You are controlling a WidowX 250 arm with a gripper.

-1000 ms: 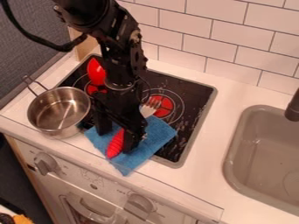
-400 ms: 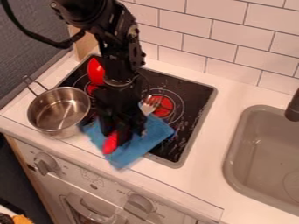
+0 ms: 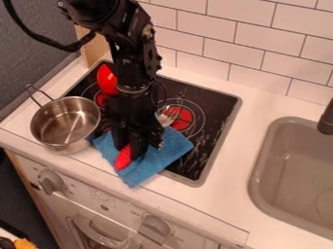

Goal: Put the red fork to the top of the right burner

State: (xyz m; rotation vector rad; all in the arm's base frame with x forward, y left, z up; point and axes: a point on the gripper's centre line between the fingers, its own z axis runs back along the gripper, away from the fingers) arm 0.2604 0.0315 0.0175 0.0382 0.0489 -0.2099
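Observation:
The gripper [image 3: 131,147] is low over the front of the stove, its fingers closed around the handle of the red fork [image 3: 123,158]. The handle's end sticks out below the fingers over the blue cloth [image 3: 164,151]. Silver fork tines [image 3: 170,115] show to the right of the gripper, at the left part of the right burner [image 3: 184,118]. The fork's middle is hidden behind the gripper. The cloth lies partly on the stove and partly on the front counter edge, under the fork handle.
A metal pot [image 3: 65,122] stands left of the gripper, close to it. Behind the arm, on the left, is a red spoon-like object [image 3: 107,79]. The sink [image 3: 294,172] is at the right, and a tiled wall [image 3: 244,41] rises behind the stove.
The fingers have come together on the fork handle. The fork and the cloth have shifted slightly up and left, and the gripper has moved a little.

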